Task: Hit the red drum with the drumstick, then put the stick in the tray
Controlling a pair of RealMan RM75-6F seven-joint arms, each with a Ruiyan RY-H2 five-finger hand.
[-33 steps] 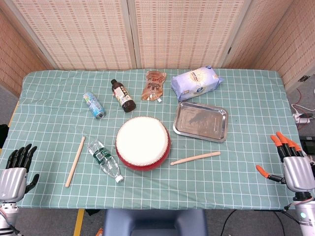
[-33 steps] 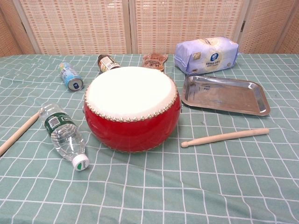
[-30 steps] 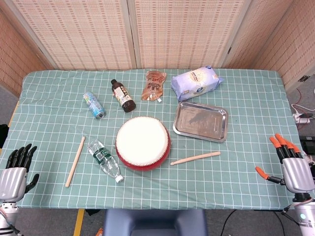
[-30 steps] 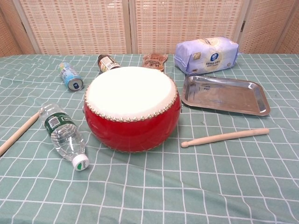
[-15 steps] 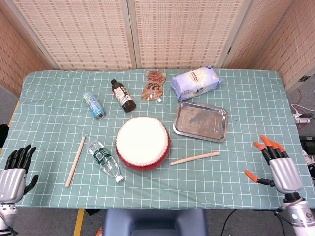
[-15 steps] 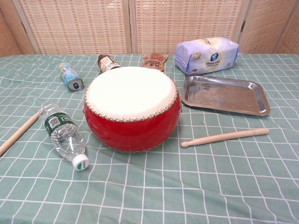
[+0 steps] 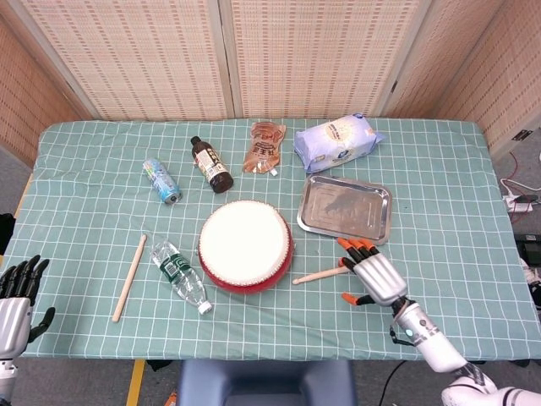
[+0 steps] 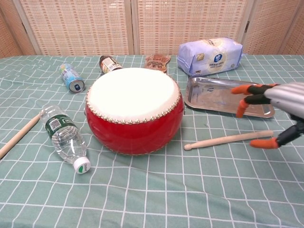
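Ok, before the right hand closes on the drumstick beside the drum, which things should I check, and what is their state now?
1. Right hand open, fingers apart: ok.
2. Right hand over the drumstick, above its thick end: ok.
3. Fingers already touching the stick: cannot tell.
4. Red drum upright, skin on top bare: ok.
5. Tray has nothing in it: ok.
6. Left hand back at the table's near left edge, open, away from the task things: ok.
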